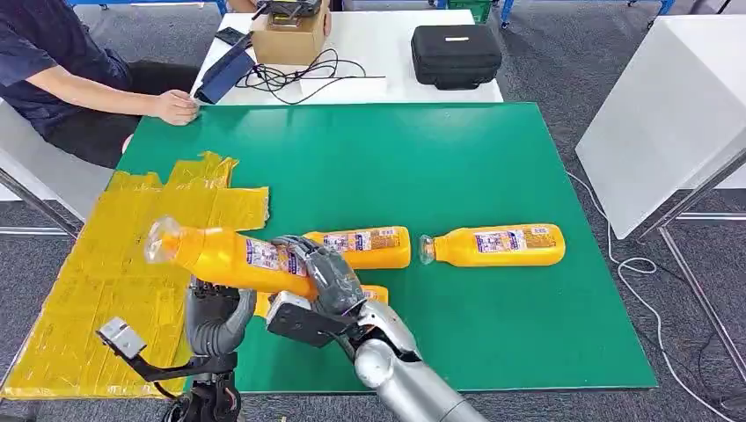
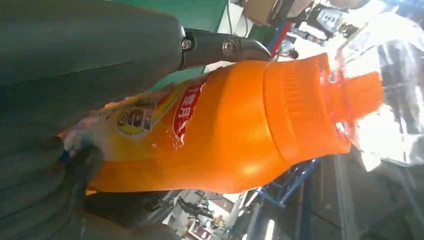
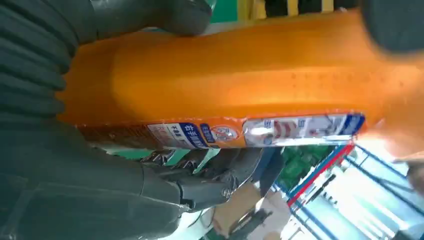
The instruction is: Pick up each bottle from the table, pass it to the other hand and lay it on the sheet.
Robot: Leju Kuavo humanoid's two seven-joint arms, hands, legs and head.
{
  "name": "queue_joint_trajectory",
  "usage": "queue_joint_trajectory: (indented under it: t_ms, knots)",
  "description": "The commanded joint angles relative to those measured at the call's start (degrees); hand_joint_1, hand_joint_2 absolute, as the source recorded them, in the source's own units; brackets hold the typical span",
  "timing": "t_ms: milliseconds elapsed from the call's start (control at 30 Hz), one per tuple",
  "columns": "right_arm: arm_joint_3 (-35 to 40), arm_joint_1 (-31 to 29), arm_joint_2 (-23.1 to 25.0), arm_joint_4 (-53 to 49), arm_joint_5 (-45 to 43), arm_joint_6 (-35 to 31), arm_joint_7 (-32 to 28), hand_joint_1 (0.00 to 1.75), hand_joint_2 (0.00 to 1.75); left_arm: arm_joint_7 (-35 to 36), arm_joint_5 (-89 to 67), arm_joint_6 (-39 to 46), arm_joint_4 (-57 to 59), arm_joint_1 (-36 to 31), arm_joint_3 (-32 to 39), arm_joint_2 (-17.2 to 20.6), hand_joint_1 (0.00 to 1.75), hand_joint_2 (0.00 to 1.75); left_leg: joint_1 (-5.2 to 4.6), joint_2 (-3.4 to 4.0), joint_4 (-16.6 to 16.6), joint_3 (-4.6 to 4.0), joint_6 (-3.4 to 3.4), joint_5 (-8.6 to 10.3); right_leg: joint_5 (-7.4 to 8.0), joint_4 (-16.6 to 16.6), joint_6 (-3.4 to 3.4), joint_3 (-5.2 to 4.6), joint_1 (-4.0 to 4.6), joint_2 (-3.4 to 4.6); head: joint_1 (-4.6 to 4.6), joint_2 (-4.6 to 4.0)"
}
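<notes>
An orange bottle (image 1: 224,255) with a clear cap hangs above the table's front edge, cap toward the yellow sheet (image 1: 106,290). My right hand (image 1: 324,280) wraps its base end; the bottle (image 3: 240,85) runs across the right wrist view. My left hand (image 1: 215,315) cups it from below near the middle, and in the left wrist view its fingers (image 2: 225,47) lie around the bottle (image 2: 235,130). Two more bottles (image 1: 362,247) (image 1: 494,244) lie on the green mat (image 1: 422,158). A further one (image 1: 380,294) peeks out behind my right hand.
A person sits at the far left, a hand (image 1: 176,107) resting on the mat's corner. Behind the mat a white table carries a cardboard box (image 1: 288,37), a black case (image 1: 456,54) and cables. Another white table (image 1: 669,114) stands at the right.
</notes>
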Motion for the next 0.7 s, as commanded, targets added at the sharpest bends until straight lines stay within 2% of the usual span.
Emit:
queue_joint_trajectory:
  t_ms: [33,300,467,500,600,633,667,700]
  knots:
    - [14.48,-3.24,-0.35,7.18,-1.21,-0.09,0.68,1.75,1.75,1.35,1.21,-0.54,-2.80,1.82,-0.24,1.68,0.00,1.75,0.03,0.07,-0.05,0.14,-0.04,-0.04,-0.01,-0.09,0.04,0.14,0.02,0.01,-0.02,0.00]
    - [14.37,-3.72,-0.35,7.61,-1.33,0.22,0.68,1.75,1.75,1.45,1.39,-0.63,-2.50,1.65,-0.23,1.45,0.00,1.75,0.04,-0.06,-0.04,0.14,-0.05,-0.02,-0.02,-0.11,0.05,0.16,0.00,-0.13,0.00,0.00]
    - [19.17,-3.62,-0.35,10.34,-2.86,0.91,1.35,1.75,1.75,5.66,7.55,-6.16,-3.98,3.48,0.76,0.24,0.00,1.75,0.02,-0.01,-0.05,0.15,-0.03,-0.04,-0.02,-0.10,0.04,0.14,-0.02,-0.07,-0.02,0.00]
    - [19.58,-3.73,-0.35,10.65,-3.47,0.51,1.41,1.75,1.75,5.83,7.75,-6.66,-3.32,3.41,0.46,0.22,0.00,1.75,0.11,0.00,-0.03,0.34,-0.08,-0.15,-0.09,-0.18,0.08,0.38,0.07,-0.12,-0.02,0.00]
    - [20.44,-4.13,-0.35,11.72,-3.83,-0.33,2.04,1.75,1.75,5.80,8.11,-7.28,-0.11,2.04,0.19,0.10,0.00,1.75,0.02,-0.10,-0.07,0.18,-0.04,-0.02,-0.04,-0.13,0.05,0.18,-0.01,-0.19,-0.04,0.00]
    - [20.42,-4.18,-0.35,12.03,-3.79,-0.55,2.21,1.75,1.75,5.72,8.59,-7.38,0.69,1.64,0.48,-0.02,0.30,1.75,0.00,-0.11,-0.07,0.13,-0.02,0.01,-0.03,-0.11,0.04,0.10,-0.03,-0.20,0.00,0.00]
    - [20.03,-4.14,-0.35,12.33,-3.90,-0.88,2.31,1.75,1.75,5.54,9.04,-7.74,1.32,1.23,0.70,-0.04,1.75,1.75,0.04,-0.18,-0.07,0.19,-0.05,0.00,-0.05,-0.16,0.06,0.20,0.00,-0.30,-0.02,0.00]
    - [19.40,-4.14,-0.35,12.80,-3.80,-1.30,2.38,1.75,1.75,5.40,9.62,-8.41,2.14,0.68,0.91,-0.01,1.75,1.75,-0.01,-0.16,-0.09,0.15,-0.03,0.03,-0.03,-0.14,0.05,0.12,-0.04,-0.25,-0.02,0.00]
